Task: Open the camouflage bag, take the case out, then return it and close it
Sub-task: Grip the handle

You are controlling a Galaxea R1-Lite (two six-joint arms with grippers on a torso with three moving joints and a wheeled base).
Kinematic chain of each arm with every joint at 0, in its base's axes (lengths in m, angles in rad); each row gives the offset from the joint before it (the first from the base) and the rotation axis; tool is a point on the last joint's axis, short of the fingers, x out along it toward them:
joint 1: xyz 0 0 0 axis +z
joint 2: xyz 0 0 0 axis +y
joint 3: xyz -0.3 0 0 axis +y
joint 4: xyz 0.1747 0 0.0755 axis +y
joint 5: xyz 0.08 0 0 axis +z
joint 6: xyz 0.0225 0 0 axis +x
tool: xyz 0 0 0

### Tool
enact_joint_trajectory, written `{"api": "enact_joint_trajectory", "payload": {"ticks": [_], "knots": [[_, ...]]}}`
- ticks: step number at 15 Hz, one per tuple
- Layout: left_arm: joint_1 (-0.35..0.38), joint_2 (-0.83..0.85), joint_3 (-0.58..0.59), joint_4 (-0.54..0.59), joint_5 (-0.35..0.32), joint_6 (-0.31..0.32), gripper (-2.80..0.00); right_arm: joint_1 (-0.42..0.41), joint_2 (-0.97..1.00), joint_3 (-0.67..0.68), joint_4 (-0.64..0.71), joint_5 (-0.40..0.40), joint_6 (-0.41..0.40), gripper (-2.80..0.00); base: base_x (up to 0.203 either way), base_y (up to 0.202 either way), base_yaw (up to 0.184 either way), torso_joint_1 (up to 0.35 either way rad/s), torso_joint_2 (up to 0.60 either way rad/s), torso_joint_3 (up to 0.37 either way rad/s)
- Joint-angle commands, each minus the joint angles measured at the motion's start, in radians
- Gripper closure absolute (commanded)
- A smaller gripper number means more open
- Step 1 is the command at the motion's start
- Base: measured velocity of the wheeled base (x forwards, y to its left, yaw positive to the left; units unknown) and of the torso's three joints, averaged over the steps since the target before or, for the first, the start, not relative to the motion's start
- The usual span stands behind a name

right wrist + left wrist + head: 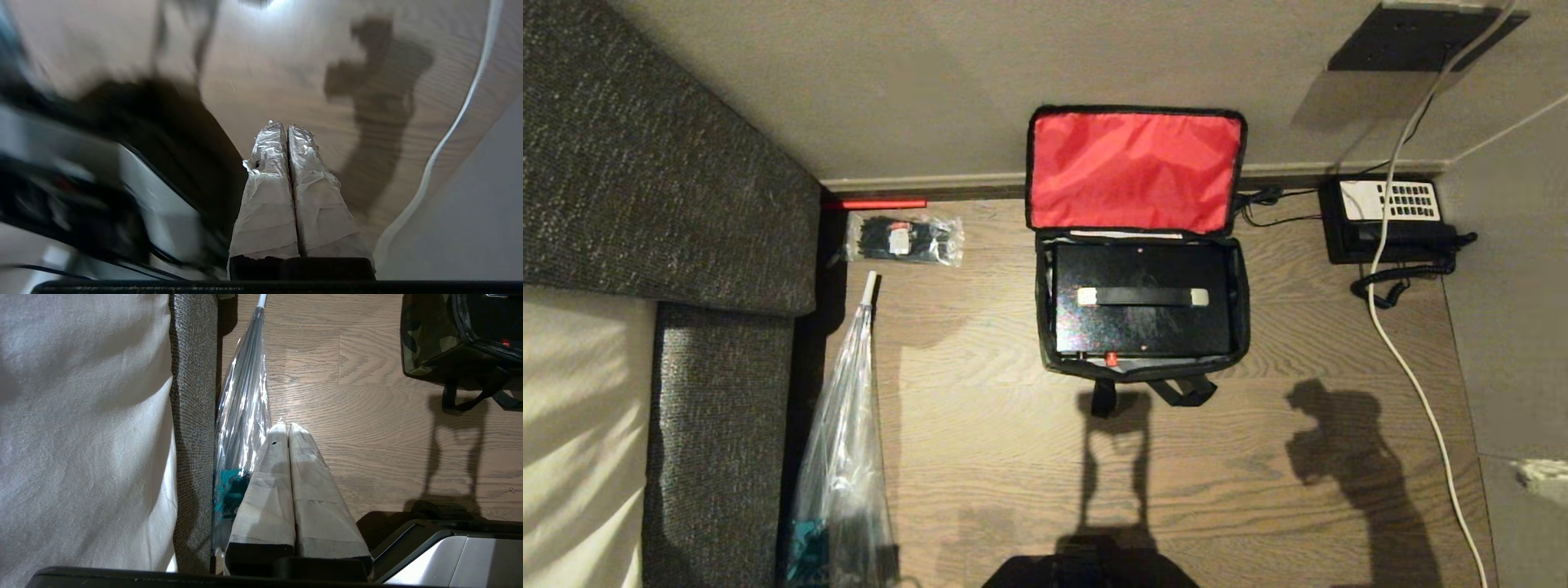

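The camouflage bag (1137, 245) lies open, the case (1141, 298) inside it. Whether it has been out, I cannot tell. Both the left hand (288, 426) and right hand (287, 125) are closed, empty, well clear of the bag.

A wooden floor (980, 457) fills the middle of the head view. A grey sofa (645, 155) takes the upper left, with a pale cushion (572, 425) below it. A small clear packet of black items (903, 238) lies near the skirting, a clear folded umbrella (845, 441) below it. At upper right sits a black telephone (1388, 219), crossed by a white cable (1401, 359).
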Motion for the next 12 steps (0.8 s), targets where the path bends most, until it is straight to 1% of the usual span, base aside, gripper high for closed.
{"api": "enact_joint_trajectory", "payload": {"ticks": [1, 3, 5, 6, 7, 8, 9, 11, 12], "knots": [[0.000, 0.000, 0.000, 0.000, 0.000, -0.001, 0.00, 0.000, 0.311, -0.027, -0.044, 0.002, -0.072, 0.00, 0.000, 0.000, 0.000, 0.000, 0.00, 0.000], [0.000, 0.000, 0.000, 0.000, 0.000, -0.001, 0.00, 0.007, 0.485, -0.108, -0.076, 0.001, -0.089, 0.00, 0.000, 0.000, 0.000, 0.000, 0.00, 0.000], [0.000, 0.000, 0.000, 0.000, 0.000, -0.001, 0.00, 0.024, 0.641, -0.196, -0.095, 0.000, -0.085, 0.00, 0.000, 0.000, 0.000, 0.000, 0.00, 0.000], [0.000, 0.000, 0.000, 0.000, 0.000, -0.001, 0.00, 0.039, 0.707, -0.240, -0.140, -0.007, -0.086, 0.00, 0.000, 0.000, 0.000, 0.000, 0.00, 0.000], [0.000, 0.000, 0.000, 0.000, 0.000, -0.001, 0.00, 0.060, 0.780, -0.284, -0.244, -0.033, -0.089, 0.00, 0.000, 0.000, 0.000, 0.000, 0.00, 0.000], [0.000, 0.000, 0.000, 0.000, 0.000, -0.001, 0.00, 0.102, 0.845, -0.312, -0.377, -0.091, -0.095, 0.00, 0.000, 0.000, 0.000, 0.000, 0.00, 0.000], [0.000, 0.000, 0.000, 0.000, 0.000, -0.001, 0.00, 0.152, 0.905, -0.325, -0.493, -0.209, -0.100, 0.00, 0.000, 0.000, 0.000, 0.000, 0.00, 0.000], [0.000, 0.000, 0.000, 0.000, 0.000, -0.001, 0.00, 0.258, 1.003, -0.343, -0.651, -0.538, -0.136, 0.00, 0.000, 0.000, 0.000, 0.000, 0.00, 0.000], [0.000, 0.000, 0.000, 0.000, 0.000, -0.001, 0.00, 0.306, 1.044, -0.348, -0.759, -0.675, -0.184, 0.00, 0.000, 0.000, 0.000, 0.000, 0.00, 0.000]]}}
